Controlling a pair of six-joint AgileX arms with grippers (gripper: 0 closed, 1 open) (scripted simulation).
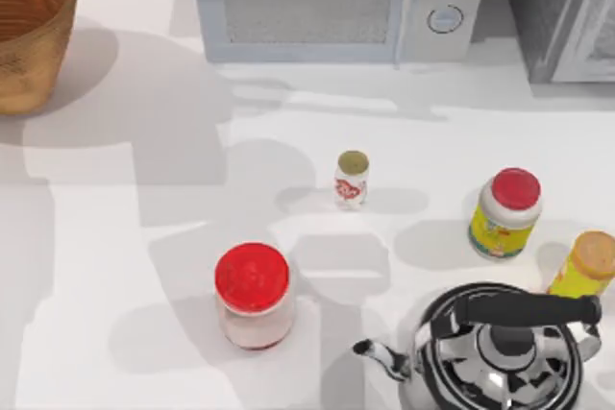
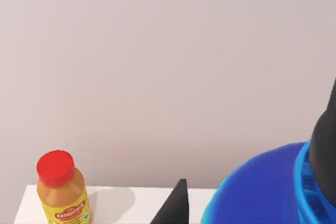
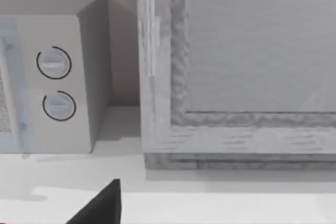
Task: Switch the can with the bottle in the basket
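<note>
Top view, worktop (image 1: 115, 237):
- Basket (image 1: 29, 31) at 10 o'clock, at the far left corner.
- Big red-lidded jar (image 1: 253, 295) at 7 o'clock.
- Bottle (image 1: 352, 179) upright near centre, well apart from the basket.
- Kettle (image 1: 504, 348) at 5 o'clock.
- Yellow-label jar (image 1: 504, 213) at 3 o'clock.
- Orange-topped container (image 1: 586, 264) just to the right of it.

Left wrist view: left gripper (image 2: 251, 179) is up facing a bare wall. Can (image 2: 257, 192) sits between its dark fingers (image 2: 176, 208), apparently clamped.

Right wrist view: right gripper (image 3: 105, 205) faces the microwave (image 3: 52, 77); grip state cannot be told.
</note>
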